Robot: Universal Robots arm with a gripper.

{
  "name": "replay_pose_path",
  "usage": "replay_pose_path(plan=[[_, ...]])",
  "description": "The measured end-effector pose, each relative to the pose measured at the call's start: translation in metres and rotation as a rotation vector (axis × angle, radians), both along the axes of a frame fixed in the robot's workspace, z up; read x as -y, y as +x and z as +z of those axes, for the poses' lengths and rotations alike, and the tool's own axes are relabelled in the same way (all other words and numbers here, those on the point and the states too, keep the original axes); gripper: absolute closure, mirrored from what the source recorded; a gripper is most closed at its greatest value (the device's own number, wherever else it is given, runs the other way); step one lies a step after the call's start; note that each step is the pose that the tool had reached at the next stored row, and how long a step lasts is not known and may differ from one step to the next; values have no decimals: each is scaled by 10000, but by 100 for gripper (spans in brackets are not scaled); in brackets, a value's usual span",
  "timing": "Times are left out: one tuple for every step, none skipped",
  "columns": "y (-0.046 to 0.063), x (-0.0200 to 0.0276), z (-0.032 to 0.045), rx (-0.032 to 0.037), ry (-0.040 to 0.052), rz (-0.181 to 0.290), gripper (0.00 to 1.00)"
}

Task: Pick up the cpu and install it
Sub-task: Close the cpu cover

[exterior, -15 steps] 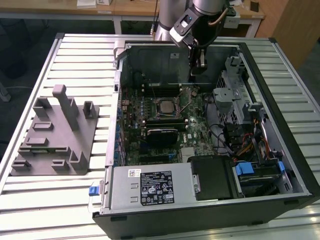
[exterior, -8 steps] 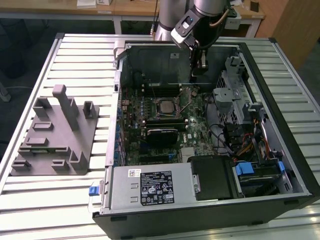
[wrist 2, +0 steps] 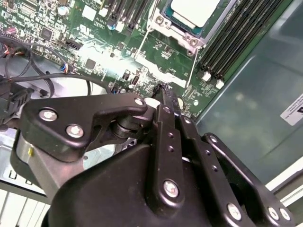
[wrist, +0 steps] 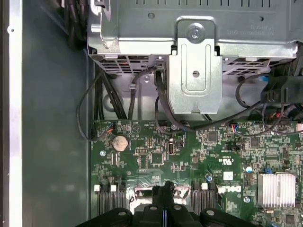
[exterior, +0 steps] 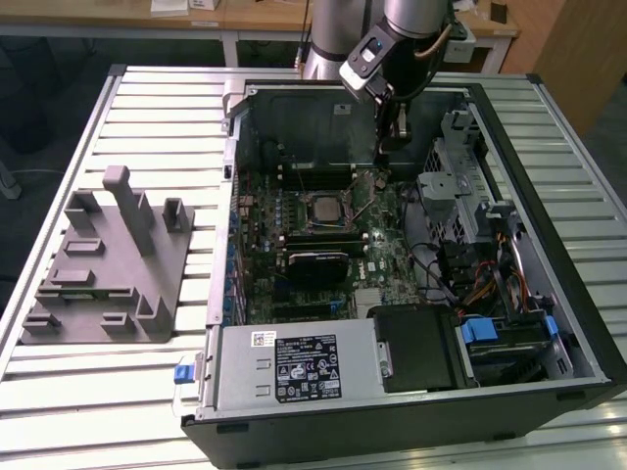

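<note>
With the case lying on its side on the slatted tabletop, its open side faces up and the interior is exposed.

**Case contents**
- The green motherboard covers the floor of the case.
- The cpu lies flat in the socket near the middle of the board, silvery top up. In the second wrist view the cpu sits inside the socket's metal frame.
- Memory slots run alongside the socket.
- A power supply fills the near end of the case in the exterior view.
- A metal drive cage stands along the case side at the exterior view's right. Black cables run from it down to the board.
- A coin cell and a finned heatsink are mounted on the board.

**Claw**
- The claw reaches down into the case from the arm. It is above the board and just beside the socket, on the drive-cage side.
- In both wrist views the fingers are clenched against each other. Nothing is visible between them.
- The claw is apart from the cpu. Whether its tips touch the board cannot be told.

**Outside the case**
- A grey fixture with upright posts sits on the tabletop at the exterior view's left, close beside the case.
</note>
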State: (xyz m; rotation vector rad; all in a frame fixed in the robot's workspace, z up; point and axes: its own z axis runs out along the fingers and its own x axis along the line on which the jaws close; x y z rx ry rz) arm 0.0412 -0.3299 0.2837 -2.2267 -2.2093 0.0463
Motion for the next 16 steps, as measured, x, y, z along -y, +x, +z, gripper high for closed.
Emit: replay_pose_path(plan=[[7, 0, -4, 0, 0, -1, 89], [18, 0, -8, 0, -1, -1, 89], [29, -1, -12, 0, 0, -1, 89], [39, -1, -17, 0, 1, 0, 89], [45, -1, -24, 0, 1, 0, 89], [51, -1, -32, 0, 0, 0, 89], [55, -1, -44, 0, 0, -1, 89], [61, -1, -58, 0, -1, -1, 89], [67, -1, -70, 0, 0, -1, 89], [74, -2, -80, 0, 1, -1, 89], [84, -2, -88, 0, 0, -1, 89], [93, -2, -96, 0, 0, -1, 89], [101, -2, -106, 0, 0, -1, 89], [109, -2, -116, 0, 0, -1, 89], [116, -2, -126, 0, 0, -1, 89], [122, -2, -138, 0, 0, 0, 89]])
